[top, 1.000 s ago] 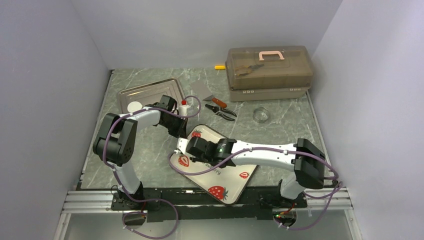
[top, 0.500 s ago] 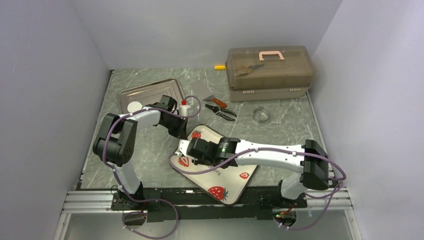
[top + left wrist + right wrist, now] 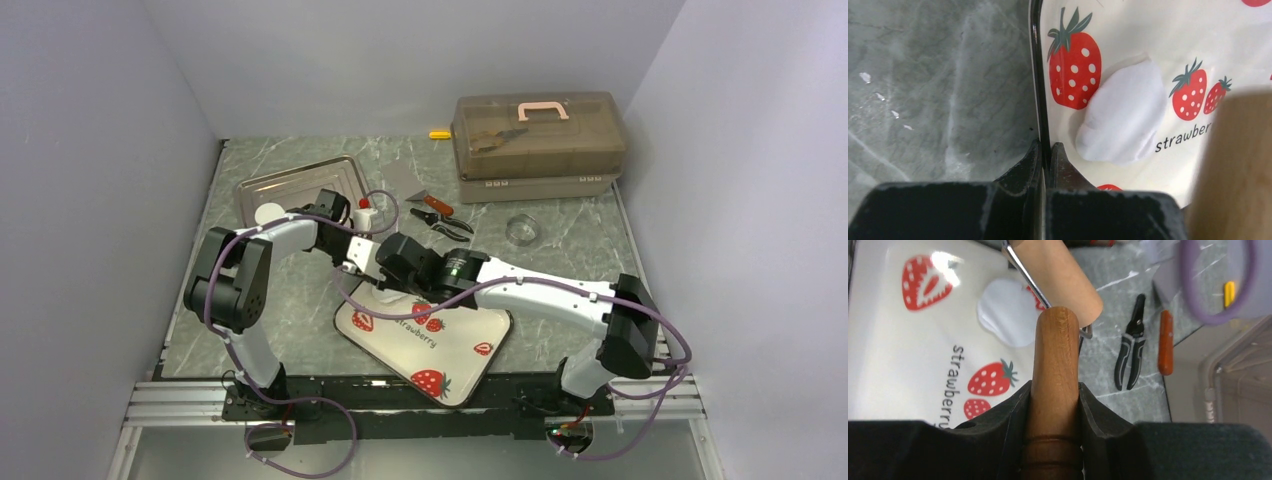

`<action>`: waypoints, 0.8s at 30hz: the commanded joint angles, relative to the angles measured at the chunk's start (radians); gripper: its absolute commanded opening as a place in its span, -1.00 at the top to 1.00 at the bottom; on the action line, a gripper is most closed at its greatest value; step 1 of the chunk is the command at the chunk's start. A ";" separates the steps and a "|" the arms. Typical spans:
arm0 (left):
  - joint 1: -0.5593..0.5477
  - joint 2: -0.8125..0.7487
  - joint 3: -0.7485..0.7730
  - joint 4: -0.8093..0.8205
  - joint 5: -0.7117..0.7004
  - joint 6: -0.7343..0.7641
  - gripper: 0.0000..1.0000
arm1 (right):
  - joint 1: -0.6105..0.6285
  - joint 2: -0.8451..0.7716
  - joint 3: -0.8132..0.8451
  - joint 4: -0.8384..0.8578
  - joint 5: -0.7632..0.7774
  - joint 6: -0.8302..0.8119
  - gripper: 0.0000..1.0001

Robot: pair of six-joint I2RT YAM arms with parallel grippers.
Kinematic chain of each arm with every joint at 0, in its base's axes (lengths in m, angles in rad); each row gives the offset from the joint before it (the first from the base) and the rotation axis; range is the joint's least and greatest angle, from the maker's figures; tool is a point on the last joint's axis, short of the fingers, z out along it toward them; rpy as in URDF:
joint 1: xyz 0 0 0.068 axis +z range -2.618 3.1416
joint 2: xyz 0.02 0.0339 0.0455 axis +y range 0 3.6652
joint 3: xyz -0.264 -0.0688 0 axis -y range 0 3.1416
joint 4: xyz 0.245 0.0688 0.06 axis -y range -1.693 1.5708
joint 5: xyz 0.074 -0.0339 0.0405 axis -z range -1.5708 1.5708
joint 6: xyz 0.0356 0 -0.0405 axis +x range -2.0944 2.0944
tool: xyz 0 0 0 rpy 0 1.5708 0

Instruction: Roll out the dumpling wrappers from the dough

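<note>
top external view: left arm (image 3: 285,232) bends rightward from its raised elbow, wrist low at the far-left edge of the strawberry plate (image 3: 440,350). left pincer (image 3: 1045,146) is pinched tight on the plate's rim. right arm (image 3: 540,290) stretches leftward across the plate's far side, right pincer (image 3: 1054,390) clamped around the handle of the wooden roller (image 3: 1055,355). dough (image 3: 1123,117), a flattened white patch, lies on the plate just inside that rim.
</note>
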 commanded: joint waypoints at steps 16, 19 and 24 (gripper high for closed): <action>-0.018 -0.047 0.008 0.022 0.031 0.040 1.00 | 0.098 -0.004 -0.205 -0.110 0.081 -0.049 1.00; -0.019 -0.049 0.009 0.020 0.032 0.041 1.00 | 0.109 -0.025 -0.173 -0.108 0.225 -0.091 1.00; -0.016 -0.051 0.042 0.000 0.051 0.059 0.89 | 0.103 -0.121 -0.126 -0.054 0.186 -0.111 1.00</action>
